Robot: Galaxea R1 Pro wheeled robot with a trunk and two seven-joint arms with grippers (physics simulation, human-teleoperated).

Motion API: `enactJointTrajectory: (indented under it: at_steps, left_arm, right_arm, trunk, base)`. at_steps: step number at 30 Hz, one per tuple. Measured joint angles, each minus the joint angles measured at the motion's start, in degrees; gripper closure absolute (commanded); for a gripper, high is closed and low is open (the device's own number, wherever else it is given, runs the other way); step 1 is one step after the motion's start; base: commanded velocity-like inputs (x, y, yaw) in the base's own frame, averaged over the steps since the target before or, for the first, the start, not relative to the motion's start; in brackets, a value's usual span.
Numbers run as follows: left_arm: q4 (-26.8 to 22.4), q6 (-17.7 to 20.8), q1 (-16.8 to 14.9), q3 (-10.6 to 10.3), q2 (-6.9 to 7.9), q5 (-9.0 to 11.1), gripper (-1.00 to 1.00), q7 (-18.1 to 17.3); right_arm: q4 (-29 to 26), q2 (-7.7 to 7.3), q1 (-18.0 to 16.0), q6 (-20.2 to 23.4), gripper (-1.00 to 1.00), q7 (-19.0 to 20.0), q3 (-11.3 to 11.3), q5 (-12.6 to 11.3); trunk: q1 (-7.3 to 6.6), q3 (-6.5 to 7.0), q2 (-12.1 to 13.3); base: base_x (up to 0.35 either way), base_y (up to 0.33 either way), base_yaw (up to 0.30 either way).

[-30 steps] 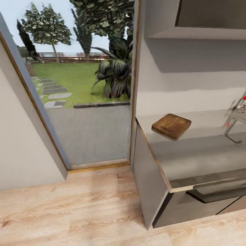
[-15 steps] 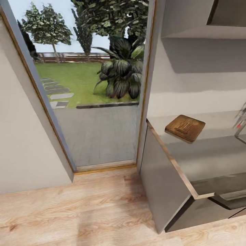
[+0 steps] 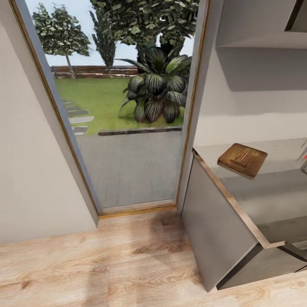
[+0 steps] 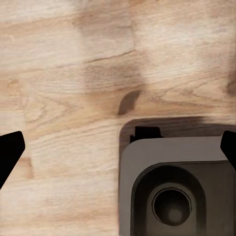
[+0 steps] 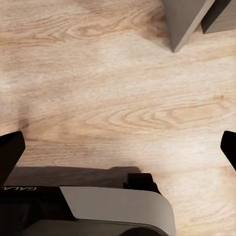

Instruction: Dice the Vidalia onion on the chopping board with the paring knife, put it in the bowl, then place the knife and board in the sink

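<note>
The chopping board (image 3: 242, 159) is lying flat on the grey worktop (image 3: 273, 192), near the worktop's end that is closest to the doorway (image 3: 128, 128). A slim dark shape is resting on the board's top face, too small to tell what it is. Past the board, at the picture's edge, a bit of red and chrome is showing, too cut off to name with certainty. The worktop is sitting above dark cabinet fronts (image 3: 215, 234), and a pale wall is rising behind the board. Beyond the doorway, away from the board, a paved strip, a lawn, a broad-leaved plant (image 3: 157, 91) and trees are showing. Light wood floor (image 3: 106, 264) is spreading out in front of the cabinets.

In the left wrist view, the left gripper (image 4: 118, 150) is hanging over the wood floor and part of the robot's grey base (image 4: 177, 187); its jaws are standing wide apart with nothing between them. In the right wrist view, the right gripper (image 5: 118, 147) is likewise hanging over the floor, with the cabinet corner (image 5: 187, 22) beyond it, jaws spread wide and holding nothing.
</note>
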Motion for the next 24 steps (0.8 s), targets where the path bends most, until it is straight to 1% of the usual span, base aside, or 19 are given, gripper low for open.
enactJointTrajectory:
  at_steps: [2,7,24]
  left_arm:
    - [-0.06,0.01,0.00,-0.01,-0.46,0.00,-1.00,-0.01]
    - [-0.11,0.01,0.00,-0.01,-0.95,0.00,-1.00,-0.07]
    - [-0.11,0.01,0.00,-0.01,-1.01,0.00,-1.00,-0.07]
  right_arm:
    - [0.00,0.00,0.00,-0.01,-1.00,0.00,0.00,0.00]
    - [0.00,0.00,0.00,-0.06,-1.00,0.00,0.00,0.00]
    - [0.00,0.00,0.01,-0.06,-1.00,0.01,0.06,0.01]
  trunk:
    - [0.00,0.00,0.00]
    - [-1.09,0.89,1.99]
    - [-4.83,3.94,8.81]
  base:
    - [0.000,0.007,0.000]
    - [0.000,0.001,0.000]
    - [0.000,0.000,0.000]
